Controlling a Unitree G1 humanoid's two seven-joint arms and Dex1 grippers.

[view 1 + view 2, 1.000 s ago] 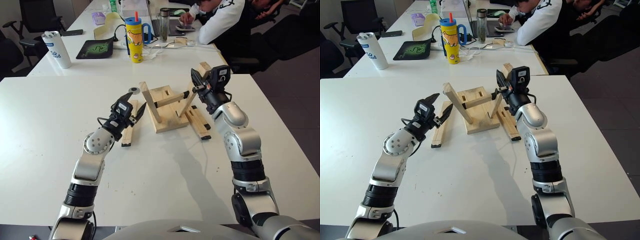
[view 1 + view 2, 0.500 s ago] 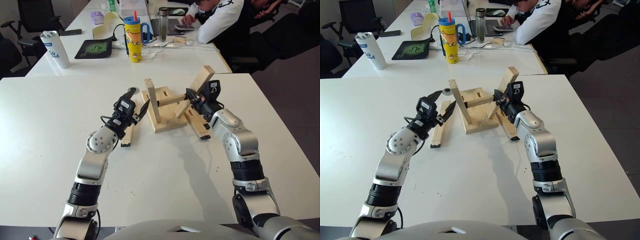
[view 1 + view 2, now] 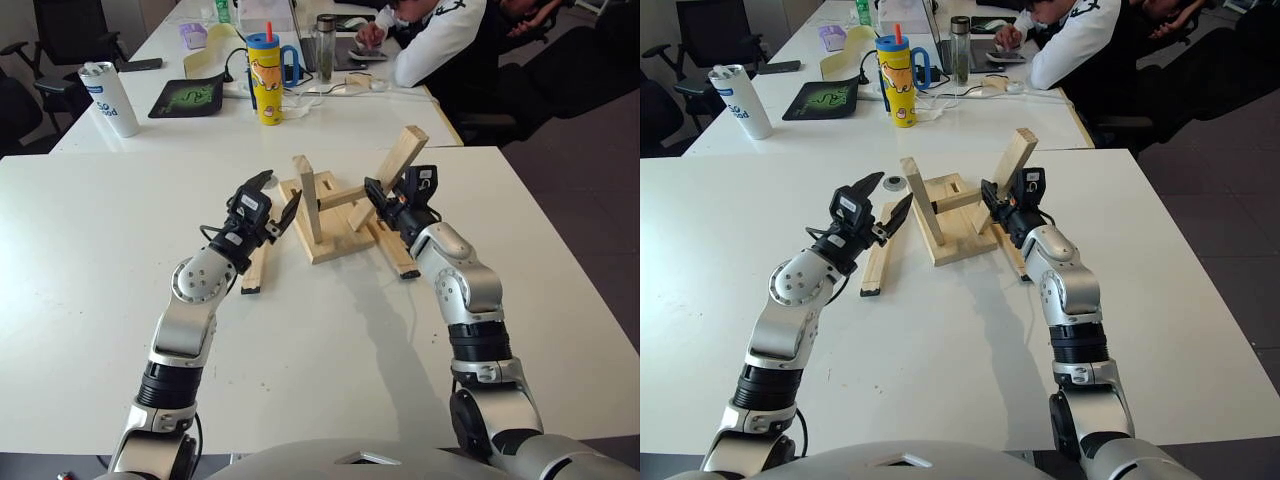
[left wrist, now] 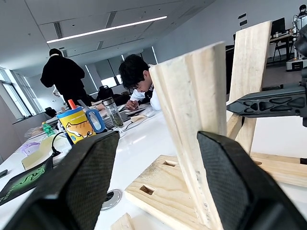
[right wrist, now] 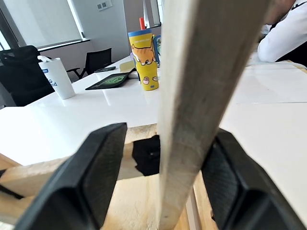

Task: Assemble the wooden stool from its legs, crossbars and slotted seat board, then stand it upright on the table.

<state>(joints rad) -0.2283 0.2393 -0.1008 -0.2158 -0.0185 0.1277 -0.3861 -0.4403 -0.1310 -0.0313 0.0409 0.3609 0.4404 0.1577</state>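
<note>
Stool (image 3: 345, 222), half built, is found at the middle of the white table (image 3: 90, 300), toward 12 o'clock from the robot. At 9 o'clock of it a loose bar (image 3: 257, 268) is laid flat on the table, not yet fitted. The left gripper (image 3: 276, 197) is held high above the table with its jaws spread wide. It is aimed at 1 o'clock toward the upright leg (image 3: 308, 200), which is seen just ahead of the pads in the left wrist view and is not gripped.

The upright leg is planted in the slotted seat board (image 3: 335, 242), which lies flat. A crossbar (image 3: 340, 197) is run from this leg across to the tilted leg (image 3: 402, 160), which leans toward 1 o'clock. The right gripper (image 3: 378, 198) is set low on the tilted leg with its jaws spread to either side of the wood. A gap is visible at one pad in the right wrist view, so the leg is straddled rather than clamped. Two more bars (image 3: 400, 255) are left lying at 4 o'clock of the board.

The step in hand is judged to be the seating of the second leg. For the next move, the upright leg should probably be steadied and the tilted leg gripped. It would then be swung upright and pressed into its slot without the crossbar being dislodged.
</note>
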